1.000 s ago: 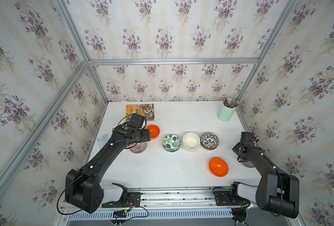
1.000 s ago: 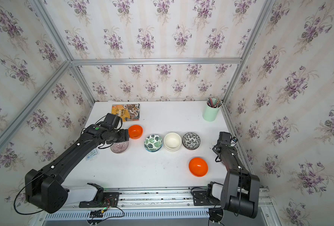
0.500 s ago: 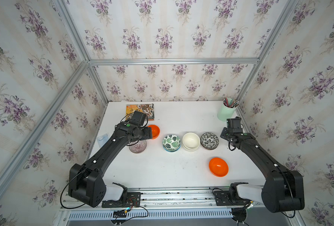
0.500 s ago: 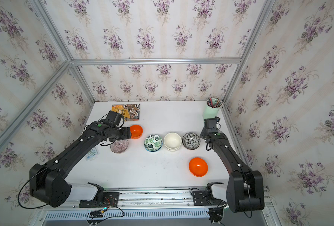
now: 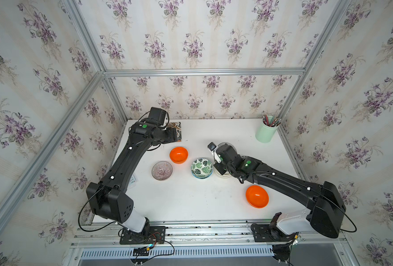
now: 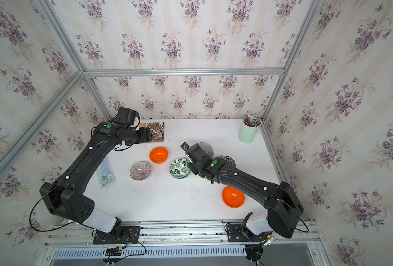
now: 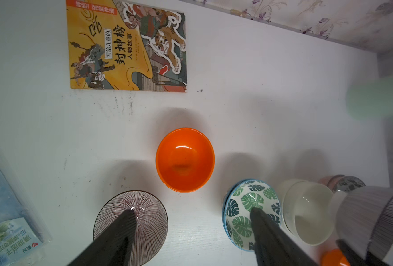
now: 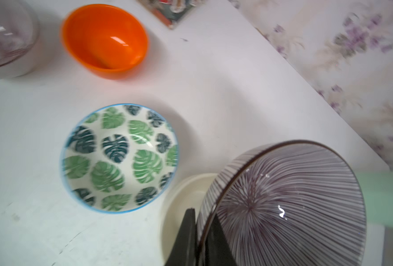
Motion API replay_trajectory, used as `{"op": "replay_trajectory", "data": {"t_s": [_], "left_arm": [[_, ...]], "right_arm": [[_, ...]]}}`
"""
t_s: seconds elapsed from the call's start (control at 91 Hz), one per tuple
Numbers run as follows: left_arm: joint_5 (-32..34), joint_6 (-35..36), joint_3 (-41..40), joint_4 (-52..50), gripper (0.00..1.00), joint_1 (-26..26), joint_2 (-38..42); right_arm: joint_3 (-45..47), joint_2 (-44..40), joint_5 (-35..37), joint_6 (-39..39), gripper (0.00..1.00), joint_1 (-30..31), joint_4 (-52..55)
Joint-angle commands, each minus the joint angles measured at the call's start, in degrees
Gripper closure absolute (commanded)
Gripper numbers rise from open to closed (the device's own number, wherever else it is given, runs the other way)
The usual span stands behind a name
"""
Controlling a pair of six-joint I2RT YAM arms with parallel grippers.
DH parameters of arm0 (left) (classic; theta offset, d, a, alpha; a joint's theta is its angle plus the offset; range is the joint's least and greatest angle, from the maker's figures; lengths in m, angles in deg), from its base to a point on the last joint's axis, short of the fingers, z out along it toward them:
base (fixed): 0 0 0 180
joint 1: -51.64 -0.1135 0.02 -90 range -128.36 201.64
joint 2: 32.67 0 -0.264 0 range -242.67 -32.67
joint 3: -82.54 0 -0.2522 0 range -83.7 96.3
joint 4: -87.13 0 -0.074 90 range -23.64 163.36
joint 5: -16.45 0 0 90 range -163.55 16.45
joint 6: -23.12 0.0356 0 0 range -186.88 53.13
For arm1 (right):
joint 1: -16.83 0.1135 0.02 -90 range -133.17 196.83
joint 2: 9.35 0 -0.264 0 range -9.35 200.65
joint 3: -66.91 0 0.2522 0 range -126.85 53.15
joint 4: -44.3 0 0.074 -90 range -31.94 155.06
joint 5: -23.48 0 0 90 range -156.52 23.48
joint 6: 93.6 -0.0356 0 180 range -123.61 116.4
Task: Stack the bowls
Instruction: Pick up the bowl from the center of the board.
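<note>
An aluminium rail (image 5: 214, 230) fronts the white counter (image 5: 190, 202). Nearest lies the near orange bowl (image 5: 257, 196). Mid-counter runs a row: the resting striped bowl (image 5: 162, 170), leaf-print bowls (image 5: 202, 168) seemingly two nested, cream bowls (image 7: 308, 214) likewise, and a floral bowl (image 7: 351, 183). Just behind sits the far orange bowl (image 5: 178, 155).

The right end effector (image 8: 199, 235) is clenched on the rim of the held striped bowl (image 8: 283, 202), tilted above the cream pair. That makes two orange and two striped. The left end effector (image 7: 193, 211) is spread wide and empty.

At the back lie one book (image 7: 126, 46) titled 封神榜 人物故事 and one mint cup (image 5: 265, 132) of pencils, under violet-sprigged wallpaper (image 5: 190, 34).
</note>
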Motion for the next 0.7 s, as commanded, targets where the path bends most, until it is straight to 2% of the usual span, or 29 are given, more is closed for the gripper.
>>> {"op": "replay_trajectory", "data": {"t_s": [0.0, 0.308, 0.495, 0.692], "left_arm": [[-6.54, 4.08, 2.52, -5.24, 0.19, 0.03, -1.57], [-13.07, 9.83, -0.08, -7.45, 0.23, 2.18, -2.57], [-12.78, 13.16, 1.89, -9.73, 0.26, 7.66, -4.16], [-10.80, 14.44, 0.94, -11.27, 0.30, 10.71, -5.31]], "right_arm": [[0.78, -1.16, -4.81, 11.12, 0.99, 1.98, -4.05], [6.31, -4.12, -14.99, 24.27, 0.99, 7.50, -9.27], [3.18, -1.64, -17.37, 25.67, 1.00, 8.70, -7.85], [0.34, 1.27, -18.07, 26.11, 1.00, 9.04, -6.00]]}}
